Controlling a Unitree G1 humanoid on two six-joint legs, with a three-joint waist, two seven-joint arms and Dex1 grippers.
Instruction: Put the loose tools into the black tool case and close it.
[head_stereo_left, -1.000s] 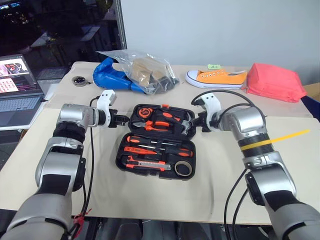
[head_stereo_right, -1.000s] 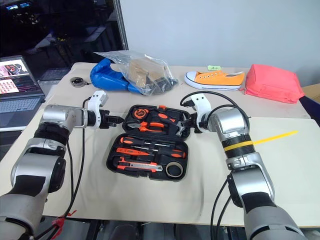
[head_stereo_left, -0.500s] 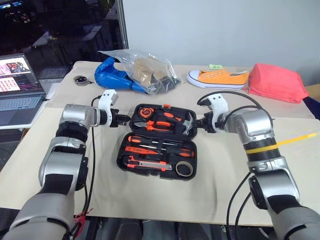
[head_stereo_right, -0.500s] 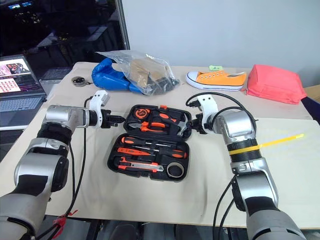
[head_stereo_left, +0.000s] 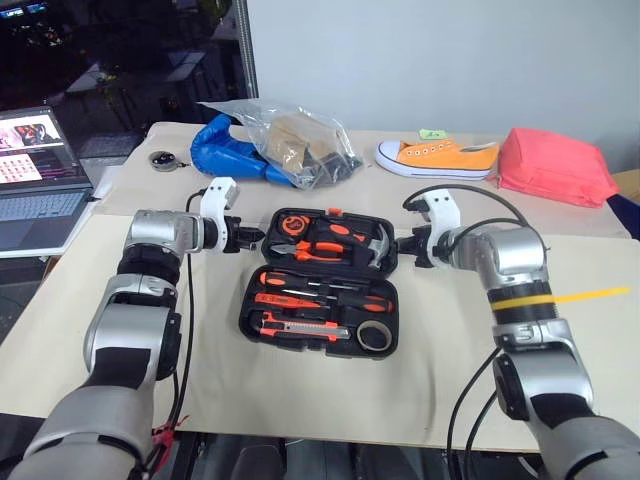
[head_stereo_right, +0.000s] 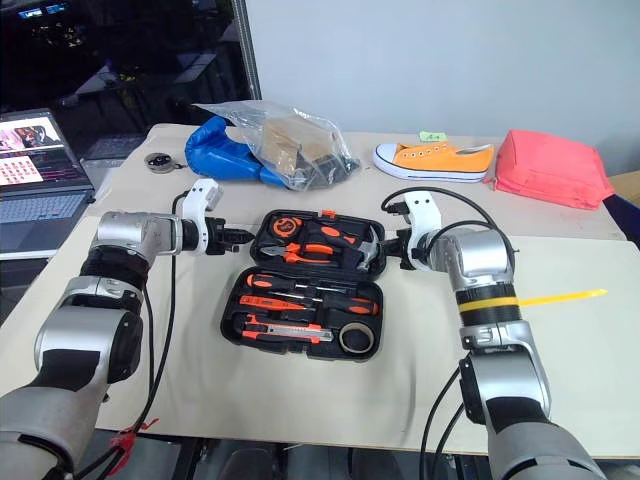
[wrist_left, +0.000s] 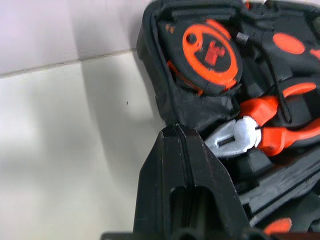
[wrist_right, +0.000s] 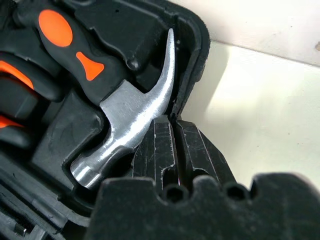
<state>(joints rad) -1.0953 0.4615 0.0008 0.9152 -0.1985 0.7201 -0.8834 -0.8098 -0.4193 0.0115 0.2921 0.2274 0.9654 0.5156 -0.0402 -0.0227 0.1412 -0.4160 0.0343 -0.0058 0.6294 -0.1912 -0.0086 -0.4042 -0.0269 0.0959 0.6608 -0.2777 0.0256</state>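
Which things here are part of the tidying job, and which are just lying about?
Job: black tool case; screwdrivers; utility knife; tape ring.
Lying about: shoe; pink pouch; laptop; plastic bag.

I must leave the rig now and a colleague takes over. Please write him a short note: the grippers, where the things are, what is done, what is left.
Left gripper: shut, holding nothing, at the left end of the case's far half.
Right gripper: shut on the case's rim, at the right end of that half, beside the hammer.
Case: lies open on the table.
Done: the screwdrivers, knife and tape ring sit in the near half; pliers, tape measure and hammer in the far half.
Left: fold the case shut and latch it.
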